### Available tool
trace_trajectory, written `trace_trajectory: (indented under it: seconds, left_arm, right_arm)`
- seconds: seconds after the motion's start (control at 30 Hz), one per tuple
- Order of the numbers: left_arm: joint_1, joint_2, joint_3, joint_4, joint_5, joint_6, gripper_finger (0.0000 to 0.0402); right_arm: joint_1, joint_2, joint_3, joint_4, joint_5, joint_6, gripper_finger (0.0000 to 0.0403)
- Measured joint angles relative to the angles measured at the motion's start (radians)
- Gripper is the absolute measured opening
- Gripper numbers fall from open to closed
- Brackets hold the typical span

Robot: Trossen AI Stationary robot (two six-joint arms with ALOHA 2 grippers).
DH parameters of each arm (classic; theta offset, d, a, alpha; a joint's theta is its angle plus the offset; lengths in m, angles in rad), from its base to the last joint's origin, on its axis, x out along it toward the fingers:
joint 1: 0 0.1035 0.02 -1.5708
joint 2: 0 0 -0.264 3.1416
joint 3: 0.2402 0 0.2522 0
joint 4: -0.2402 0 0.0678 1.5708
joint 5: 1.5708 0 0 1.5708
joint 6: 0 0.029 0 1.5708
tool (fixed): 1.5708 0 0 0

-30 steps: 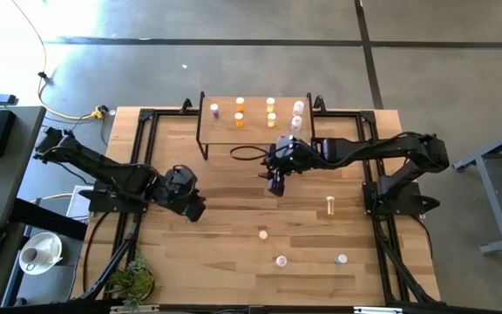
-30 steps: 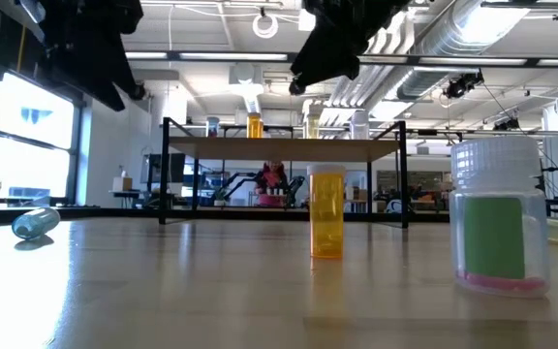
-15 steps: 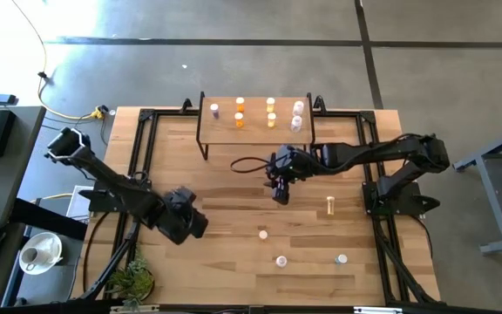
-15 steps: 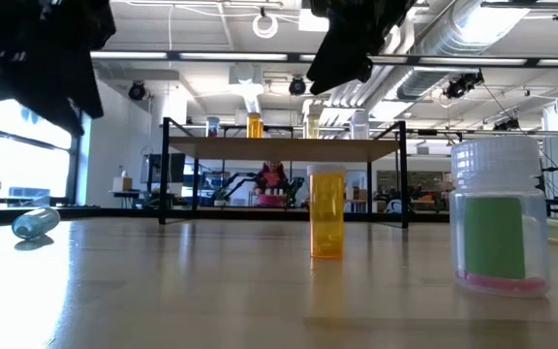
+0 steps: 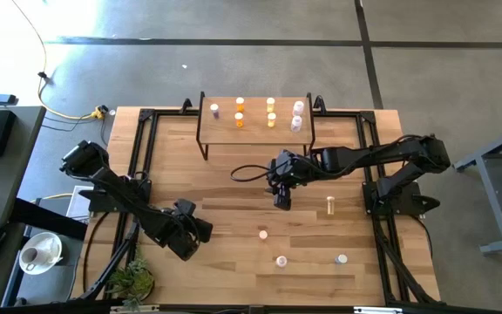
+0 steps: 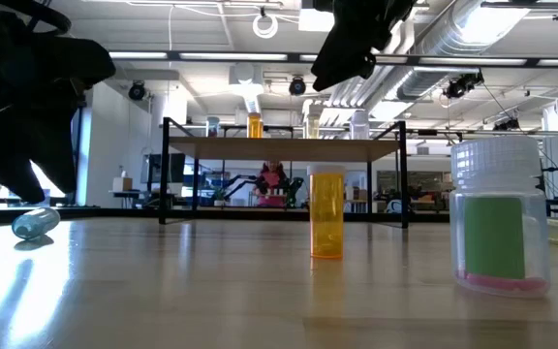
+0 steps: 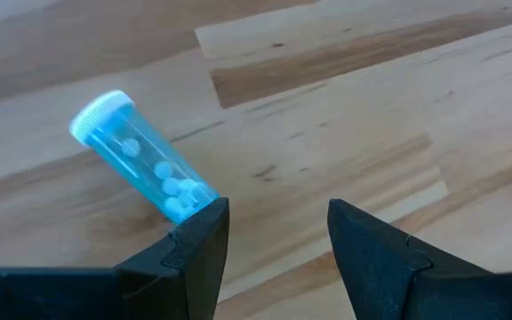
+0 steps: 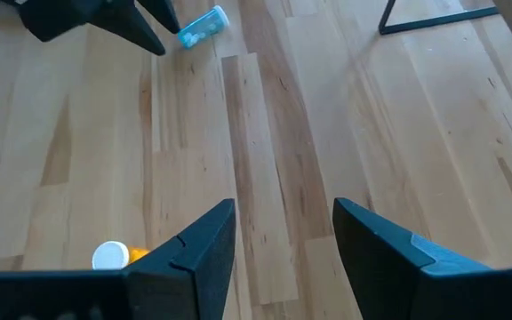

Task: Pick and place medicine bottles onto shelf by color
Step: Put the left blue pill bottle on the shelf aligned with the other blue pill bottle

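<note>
The shelf (image 5: 255, 122) stands at the table's far middle and carries several bottles in colour groups. A pale blue bottle (image 7: 145, 162) lies on its side on the table, just ahead of my left gripper (image 7: 278, 227), which is open and empty low over the near left (image 5: 186, 242). My right gripper (image 5: 281, 197) is open and empty above the table's middle, in front of the shelf. An orange bottle (image 5: 263, 234) stands upright nearer the front; it also shows in the right wrist view (image 8: 114, 256) and the low view (image 6: 325, 211).
A yellow bottle (image 5: 330, 206) lies on its side at the right. Two light bottles (image 5: 281, 260) (image 5: 342, 258) stand near the front edge; one with a green label (image 6: 497, 228) is close to the low camera. A black cable (image 5: 247, 170) loops behind my right gripper.
My left gripper has gone toward the table's near edge and down, coming low over the blue bottle. My right gripper has gone a little away from the shelf toward the near edge. No bottle has moved.
</note>
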State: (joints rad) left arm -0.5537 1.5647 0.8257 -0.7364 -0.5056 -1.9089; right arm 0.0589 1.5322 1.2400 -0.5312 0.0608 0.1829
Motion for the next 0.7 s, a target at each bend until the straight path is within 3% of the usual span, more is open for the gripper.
trace_trajectory:
  seconds: [0.17, 0.37, 0.7]
  left_arm:
    - [0.0, 0.003, 0.01, -0.017, 0.025, -0.025, 0.0184]
    - [0.004, 0.002, 0.1, -0.213, 0.05, -0.064, 0.0184]
    - [0.033, 0.096, 0.086, -0.245, 0.084, -0.209, 0.0184]
  right_arm:
    - [0.003, 0.0, 0.0, -0.006, 0.0, -0.004, 0.0181]
    - [0.003, 0.0, 0.0, 0.005, 0.0, -0.007, 0.0181]
    - [0.003, 0.0, 0.0, 0.012, 0.0, -0.019, 0.0181]
